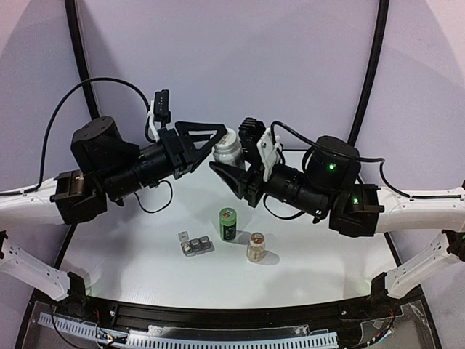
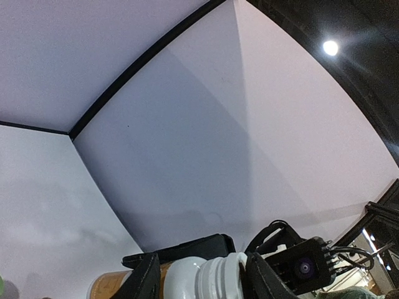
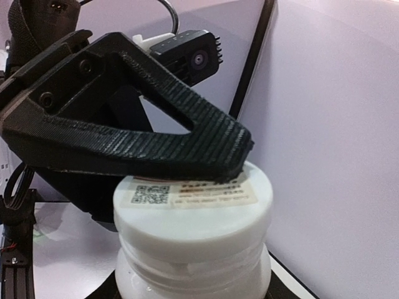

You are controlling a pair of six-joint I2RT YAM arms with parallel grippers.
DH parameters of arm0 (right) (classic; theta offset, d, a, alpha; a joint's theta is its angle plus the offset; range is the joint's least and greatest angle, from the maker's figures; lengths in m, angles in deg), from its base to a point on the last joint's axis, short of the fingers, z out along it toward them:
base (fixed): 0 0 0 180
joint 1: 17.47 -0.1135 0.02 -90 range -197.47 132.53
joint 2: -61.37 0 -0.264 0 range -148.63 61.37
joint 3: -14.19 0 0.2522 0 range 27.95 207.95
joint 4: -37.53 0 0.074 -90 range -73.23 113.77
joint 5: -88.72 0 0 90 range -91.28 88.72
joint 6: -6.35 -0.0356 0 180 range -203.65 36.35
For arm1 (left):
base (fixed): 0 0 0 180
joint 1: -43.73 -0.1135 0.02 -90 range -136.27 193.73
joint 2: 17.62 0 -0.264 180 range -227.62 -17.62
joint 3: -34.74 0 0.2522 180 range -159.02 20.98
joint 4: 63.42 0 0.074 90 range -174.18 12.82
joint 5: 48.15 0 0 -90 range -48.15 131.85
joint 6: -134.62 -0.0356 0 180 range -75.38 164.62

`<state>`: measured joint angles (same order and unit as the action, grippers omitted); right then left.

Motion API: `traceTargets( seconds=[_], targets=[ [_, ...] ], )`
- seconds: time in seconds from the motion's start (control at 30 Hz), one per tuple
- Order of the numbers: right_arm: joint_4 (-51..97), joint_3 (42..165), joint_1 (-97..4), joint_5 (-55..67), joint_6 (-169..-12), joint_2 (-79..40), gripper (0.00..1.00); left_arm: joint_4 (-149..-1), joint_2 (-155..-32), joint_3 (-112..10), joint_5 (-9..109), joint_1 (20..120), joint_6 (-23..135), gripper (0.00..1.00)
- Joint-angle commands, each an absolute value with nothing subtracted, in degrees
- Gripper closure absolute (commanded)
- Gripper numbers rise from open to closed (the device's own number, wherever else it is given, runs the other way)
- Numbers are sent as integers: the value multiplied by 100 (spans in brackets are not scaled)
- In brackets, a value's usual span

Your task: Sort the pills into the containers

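Plastic, rigid and probably light, makes up the white bottle, which hangs in the air well beyond the pill box, carried between both arms. The right gripper is clamped on its body. The left gripper has its jaws standing narrow round the cap, pads seemingly touching the ribbed rim. That ribbing looks like the best bite for twisting; the smooth body would likely slip. The pill box lies on the table, a green bottle just beside it, an amber jar near. No pills show.
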<state>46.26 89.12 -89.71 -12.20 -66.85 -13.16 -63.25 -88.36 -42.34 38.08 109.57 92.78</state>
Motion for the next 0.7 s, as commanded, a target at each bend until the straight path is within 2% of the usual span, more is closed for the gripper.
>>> traceTargets(
  seconds=[0.0, 0.13, 0.27, 0.33, 0.4, 0.5, 0.57, 0.6, 0.67],
  targets=[
    [7432, 9492, -9244, -24, -6659, -888, 100, -9067, -10000, -3791, 3974, 10965, 9085, 84],
    [7281, 9437, -9243, -94, -6607, -840, 100, -9142, -9973, -3909, 3915, 10965, 8958, 83],
    [6628, 9250, -9243, -660, -6770, -660, 100, -9296, -9779, -4154, 3715, 10965, 8701, 74],
    [6361, 9065, -9239, -1023, -6934, -589, 100, -9314, -9627, -4258, 3591, 10965, 8549, 62],
    [6277, 8759, -9241, -1369, -7060, -554, 100, -9306, -9503, -4445, 3518, 10966, 8418, 45],
    [6068, 8356, -9233, -1723, -7452, -451, 100, -9148, -9356, -4666, 3564, 10964, 8212, 27],
    [6101, 8036, -9226, -1932, -7667, -394, 100, -9068, -9249, -4823, 3686, 10965, 8115, 10],
    [6089, 7905, -9225, -2045, -7789, -377, 100, -9051, -9216, -4870, 3724, 10965, 8056, 5],
    [5973, 7632, -9219, -2335, -7976, -323, 100, -9058, -9125, -4929, 3755, 10967, 7995, 2]
  ],
)
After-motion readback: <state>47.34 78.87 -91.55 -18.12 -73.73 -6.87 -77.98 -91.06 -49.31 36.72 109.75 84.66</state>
